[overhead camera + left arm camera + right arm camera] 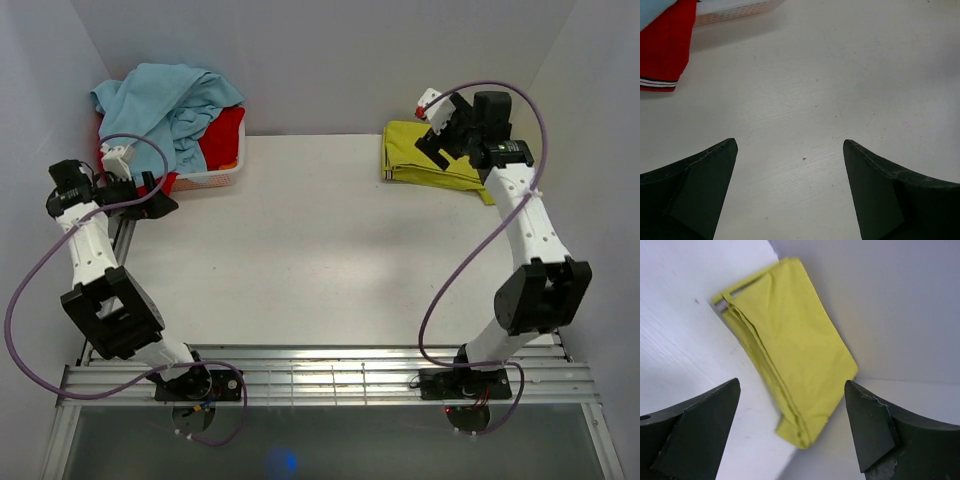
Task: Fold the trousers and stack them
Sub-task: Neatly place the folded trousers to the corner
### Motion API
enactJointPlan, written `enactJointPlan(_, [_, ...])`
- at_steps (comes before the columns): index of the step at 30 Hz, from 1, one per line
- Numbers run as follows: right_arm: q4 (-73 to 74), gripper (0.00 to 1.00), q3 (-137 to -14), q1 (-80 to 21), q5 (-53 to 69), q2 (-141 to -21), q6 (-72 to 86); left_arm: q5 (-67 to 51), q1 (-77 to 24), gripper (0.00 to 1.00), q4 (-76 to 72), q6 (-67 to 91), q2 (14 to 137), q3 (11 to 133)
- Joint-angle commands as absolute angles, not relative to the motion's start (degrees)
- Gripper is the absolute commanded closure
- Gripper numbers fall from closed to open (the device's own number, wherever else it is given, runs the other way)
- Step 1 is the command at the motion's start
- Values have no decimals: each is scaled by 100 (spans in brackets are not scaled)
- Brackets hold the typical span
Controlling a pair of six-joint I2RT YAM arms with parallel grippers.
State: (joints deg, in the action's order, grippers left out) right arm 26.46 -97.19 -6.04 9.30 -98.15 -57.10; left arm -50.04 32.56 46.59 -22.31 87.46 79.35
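Note:
The yellow-green trousers [412, 152] lie folded into a flat rectangle at the table's far right, against the back wall. In the right wrist view the folded trousers [790, 345] lie below and ahead of the fingers, layered edges to the left. My right gripper [437, 133] hovers above them, open and empty, and shows in the right wrist view [792, 385] too. My left gripper [158, 192] is open and empty at the far left, next to the basket; in its wrist view it [790, 145] is over bare table.
A white basket [215, 178] at the back left holds a light blue garment [165, 100] and a red garment [215, 135]. The red garment's striped hem [662, 75] hangs into the left wrist view. White walls enclose the table [320, 260].

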Motion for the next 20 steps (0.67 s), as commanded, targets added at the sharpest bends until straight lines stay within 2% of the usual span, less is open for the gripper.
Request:
enactJointPlan(1, [3637,10,-9128,-440,1967,-8592,-2899,-4592,2683,2,5397,-2645,8991,8166])
enactJointPlan(4, [3762,10,-8195,-439,2609,-7843,-1981,-3782,1673,2,4854,-2418,8693,7613])
enactJointPlan(5, [3622,10,-7382,-439,2697,-7274,-1951,-3457,1183,2,4773,-2278,8640,7307])
enactJointPlan(8, [3436,10,-5913,-413,2094,-6332,-2230,-3585,565,2,4510,-1936,8561,6840])
enactJointPlan(11, [3401,10,-5022,-396,1530,-5698,-2338,-3612,195,2,4150,-1688,8464,6523])
enactJointPlan(20, [3068,10,-4350,104,1714,-5203,-2004,-3174,97,2,3727,-1521,7824,5818])
